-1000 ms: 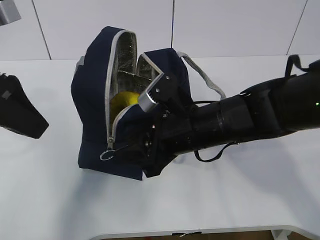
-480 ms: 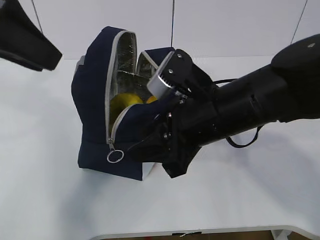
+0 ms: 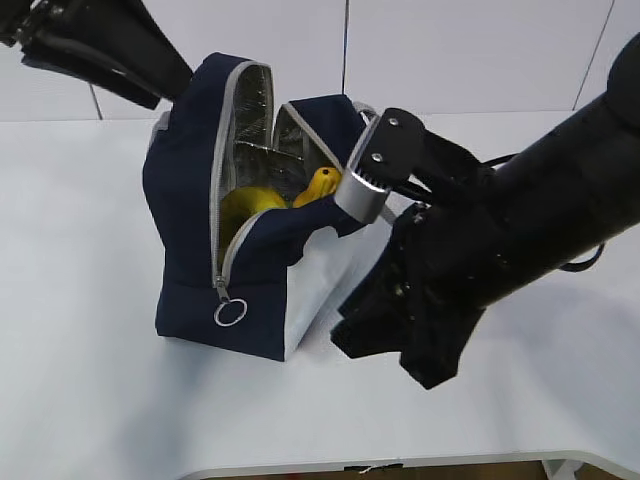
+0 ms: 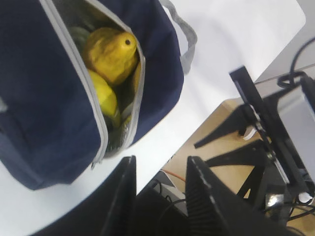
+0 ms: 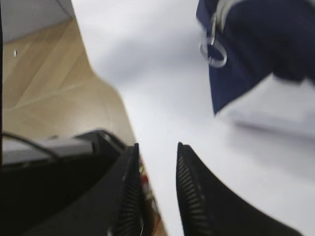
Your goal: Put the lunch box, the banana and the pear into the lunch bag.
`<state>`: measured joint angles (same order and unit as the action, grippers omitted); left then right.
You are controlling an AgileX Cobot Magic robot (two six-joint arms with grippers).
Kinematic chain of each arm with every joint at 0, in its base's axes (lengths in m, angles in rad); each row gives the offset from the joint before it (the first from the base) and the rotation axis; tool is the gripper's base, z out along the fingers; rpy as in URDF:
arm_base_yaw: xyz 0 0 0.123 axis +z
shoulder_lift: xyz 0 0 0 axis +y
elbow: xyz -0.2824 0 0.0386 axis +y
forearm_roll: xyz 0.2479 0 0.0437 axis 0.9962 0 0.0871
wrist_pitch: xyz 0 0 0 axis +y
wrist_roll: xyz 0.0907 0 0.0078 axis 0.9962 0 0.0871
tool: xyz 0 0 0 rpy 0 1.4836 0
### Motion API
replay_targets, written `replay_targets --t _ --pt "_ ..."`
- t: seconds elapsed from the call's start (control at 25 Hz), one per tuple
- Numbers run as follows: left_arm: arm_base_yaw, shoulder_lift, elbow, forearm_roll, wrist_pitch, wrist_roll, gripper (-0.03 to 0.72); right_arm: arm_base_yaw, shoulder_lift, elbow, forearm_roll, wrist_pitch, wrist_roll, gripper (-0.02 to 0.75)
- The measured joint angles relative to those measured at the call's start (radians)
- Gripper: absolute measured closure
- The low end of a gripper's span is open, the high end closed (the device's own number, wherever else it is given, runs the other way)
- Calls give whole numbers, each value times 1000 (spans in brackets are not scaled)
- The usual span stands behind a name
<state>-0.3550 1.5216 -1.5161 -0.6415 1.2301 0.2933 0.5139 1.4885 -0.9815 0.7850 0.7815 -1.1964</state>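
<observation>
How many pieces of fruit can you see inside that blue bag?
2. The pear sits uppermost in the opening of the lunch bag; the banana lies just beneath it. More could be hidden deeper inside.

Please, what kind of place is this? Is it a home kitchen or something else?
Probably a lab or test room, not a kitchen. The lunch bag stands on a plain white table before bare white wall panels, and the left wrist view shows a black equipment stand with cables on a wooden floor.

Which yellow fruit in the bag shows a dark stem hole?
The pear, squat and bumpy, uppermost in the lunch bag; the banana below is smooth.
</observation>
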Motion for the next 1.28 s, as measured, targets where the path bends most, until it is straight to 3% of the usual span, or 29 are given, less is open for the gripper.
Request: replay_targets --t 0.2,0.4,0.56,0.88,1.16,1.28 --pt "0 105 -60 -98 0 -1 446 0 -16 -103 -303 191 387 505" --pt "0 222 -131 -149 0 -2 446 0 -17 -207 -441 342 591 505" --pt "10 321 -199 -154 -4 -2 446 0 -17 -252 -486 423 642 505" --pt "38 487 -334 -208 -56 -2 444 0 -18 -255 -553 438 724 505" --pt "38 606 -418 -267 -73 -3 327 0 -19 -255 -561 440 738 507" --pt "38 629 -435 -269 -75 -18 312 0 -19 -256 -565 440 738 507"
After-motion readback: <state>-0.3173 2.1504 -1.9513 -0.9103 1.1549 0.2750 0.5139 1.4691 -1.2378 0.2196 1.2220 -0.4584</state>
